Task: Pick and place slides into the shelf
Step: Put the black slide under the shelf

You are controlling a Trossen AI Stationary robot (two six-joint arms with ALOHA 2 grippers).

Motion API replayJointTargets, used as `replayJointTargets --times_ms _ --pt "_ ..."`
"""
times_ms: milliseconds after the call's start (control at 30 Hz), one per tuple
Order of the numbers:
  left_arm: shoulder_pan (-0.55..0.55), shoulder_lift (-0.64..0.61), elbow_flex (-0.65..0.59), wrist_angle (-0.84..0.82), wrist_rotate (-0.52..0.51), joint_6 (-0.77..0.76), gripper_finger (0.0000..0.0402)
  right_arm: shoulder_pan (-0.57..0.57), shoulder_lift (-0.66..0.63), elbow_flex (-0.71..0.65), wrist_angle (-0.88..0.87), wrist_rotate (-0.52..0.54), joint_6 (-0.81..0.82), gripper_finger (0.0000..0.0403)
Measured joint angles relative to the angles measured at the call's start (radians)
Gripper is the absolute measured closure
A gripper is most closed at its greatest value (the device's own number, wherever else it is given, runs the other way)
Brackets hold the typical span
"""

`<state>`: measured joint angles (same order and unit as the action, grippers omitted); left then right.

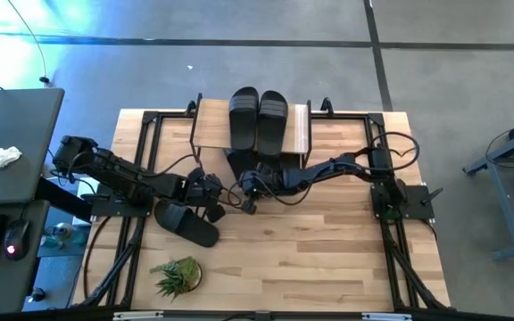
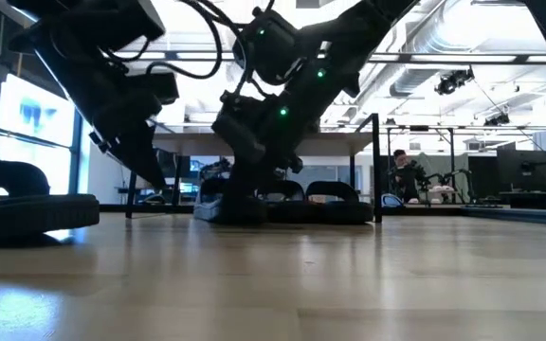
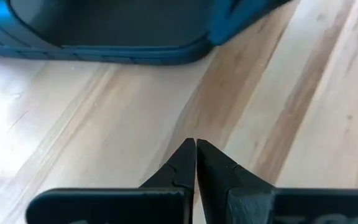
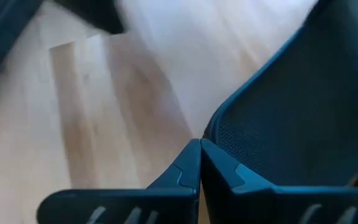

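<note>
The shelf [image 1: 300,130] stands at the table's far middle with two black slides [image 1: 257,118] side by side on its top plank. More slides [image 2: 292,206] lie low at the shelf's front. Another slide rests on the table at the near left. My left gripper [image 3: 196,144] is shut above bare wood just right of that slide, with a slide's edge [image 3: 104,43] ahead of it. My right gripper [image 4: 199,144] is shut in front of the shelf, tips at the rim of a slide [image 4: 291,118]. My right gripper slants down with its shut tips right beside the rim of a slide's sole [image 4: 219,127]. Whether they touch it cannot be told. My left gripper touches nothing.
A small potted plant [image 1: 177,275] stands near the table's front left. The shelf's black frame post [image 2: 377,166] rises beside the low slides. Cables trail along both arms. Bare wood stretches across the table's near right half [image 1: 328,259].
</note>
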<state>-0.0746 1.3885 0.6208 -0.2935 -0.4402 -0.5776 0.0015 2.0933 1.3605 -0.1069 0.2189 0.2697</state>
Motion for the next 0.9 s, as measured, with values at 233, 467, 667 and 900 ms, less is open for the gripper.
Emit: replayJointTargets --times_ms 233,467,667,900 --pt "-0.058 -0.079 0.0 -0.01 -0.076 -0.023 0.0397 -0.03 0.0 0.0 0.014 0.013 0.015 0.0403" --pt "-0.099 -0.138 0.0 -0.094 -0.166 -0.057 0.0397 -0.036 0.0 0.0 0.014 -0.001 0.011 0.0403" --pt "-0.112 -0.179 0.004 -0.105 -0.108 -0.046 0.0397 -0.043 0.0 0.0 0.006 0.001 0.037 0.0403" --pt "-0.167 -0.211 0.058 -0.115 -0.094 0.016 0.0397 -0.047 0.0 -0.001 0.035 -0.054 0.0 0.0403"
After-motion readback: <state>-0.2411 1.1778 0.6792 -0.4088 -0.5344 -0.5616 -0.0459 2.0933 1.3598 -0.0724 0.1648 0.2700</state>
